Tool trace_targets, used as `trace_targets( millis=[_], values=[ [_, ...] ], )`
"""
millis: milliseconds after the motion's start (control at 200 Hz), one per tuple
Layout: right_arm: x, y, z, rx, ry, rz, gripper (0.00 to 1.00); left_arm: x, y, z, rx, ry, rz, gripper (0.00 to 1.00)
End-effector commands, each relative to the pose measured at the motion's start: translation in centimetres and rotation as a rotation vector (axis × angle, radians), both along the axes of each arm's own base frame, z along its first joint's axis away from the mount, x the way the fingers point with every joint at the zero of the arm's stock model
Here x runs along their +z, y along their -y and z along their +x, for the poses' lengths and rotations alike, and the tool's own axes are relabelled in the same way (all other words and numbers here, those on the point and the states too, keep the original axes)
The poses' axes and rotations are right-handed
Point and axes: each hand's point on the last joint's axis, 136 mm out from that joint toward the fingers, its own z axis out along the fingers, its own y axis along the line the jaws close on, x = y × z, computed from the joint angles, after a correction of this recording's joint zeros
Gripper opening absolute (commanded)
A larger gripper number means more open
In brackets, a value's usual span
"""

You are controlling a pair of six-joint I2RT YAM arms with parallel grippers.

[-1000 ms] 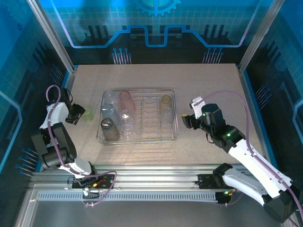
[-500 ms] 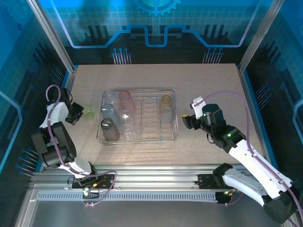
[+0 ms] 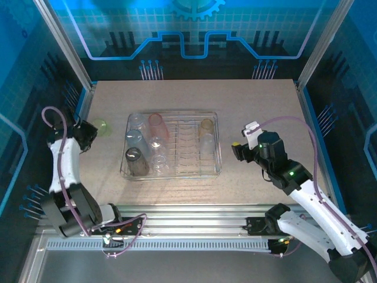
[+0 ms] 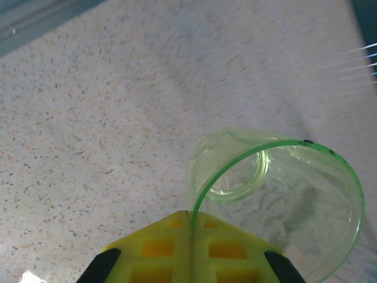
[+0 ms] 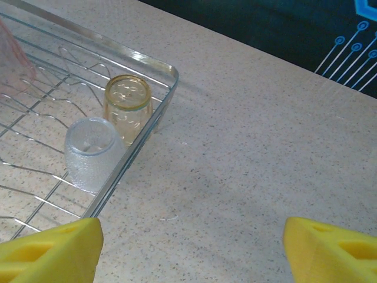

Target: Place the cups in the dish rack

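Observation:
The yellow-green cup (image 4: pixel 283 188) hangs tilted above the table, its thin rim pinched between the yellow pads of my left gripper (image 4: pixel 189 215), which is shut on it. From above, this cup (image 3: pixel 100 127) and the left gripper (image 3: pixel 88 132) are left of the dish rack (image 3: pixel 171 175). Several cups stand upside down in the rack: a pink one (image 3: pixel 156 122), a smoky grey one (image 3: pixel 135 160) and an amber one (image 3: pixel 206 125) among them. My right gripper (image 3: pixel 235 150) is open and holds nothing, just right of the rack. The right wrist view has the amber cup (image 5: pixel 126 106), a clear cup (image 5: pixel 91 150), and the right gripper (image 5: pixel 191 253) over bare table.
The rack's middle rows of prongs (image 3: pixel 182 144) hold nothing. Its rim (image 5: pixel 135 153) runs close to my right gripper's left finger. Metal frame posts (image 3: pixel 65 47) and blue walls ring the speckled table (image 3: pixel 259 100).
My left gripper has shut on the yellow-green cup's rim and lifted it almost straight up. The right arm shifted slightly to the right.

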Motion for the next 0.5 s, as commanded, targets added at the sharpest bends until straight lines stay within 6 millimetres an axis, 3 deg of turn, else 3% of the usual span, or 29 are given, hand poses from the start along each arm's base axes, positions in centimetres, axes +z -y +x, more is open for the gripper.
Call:
trace_targets(
  millis=[0, 95, 250, 375, 495],
  values=[
    [1.4, 0.5, 0.7, -0.033, 0.048, 0.010, 0.81, 1.3, 1.4, -2.2, 0.013, 0.056, -0.061, 0.00],
    [2.5, 0.7, 1.2, -0.042, 0.071, 0.004, 0.83, 3.7, 2.7, -2.4, -0.005, 0.153, -0.107, 0.00],
    [4.7, 0.3, 1.4, -0.016, 0.115, 0.050, 0.84, 6.8, 5.8, -1.2, -0.090, 0.251, -0.297, 0.00],
    [5.1, -0.1, 0.7, 0.007, 0.091, 0.106, 0.83, 9.1, 8.4, -0.2, -0.185, 0.308, -0.396, 0.00],
    [6.1, -1.0, 0.3, 0.054, 0.100, 0.194, 0.83, 11.9, 12.1, 1.0, -0.301, 0.380, -0.465, 0.00]
  ],
)
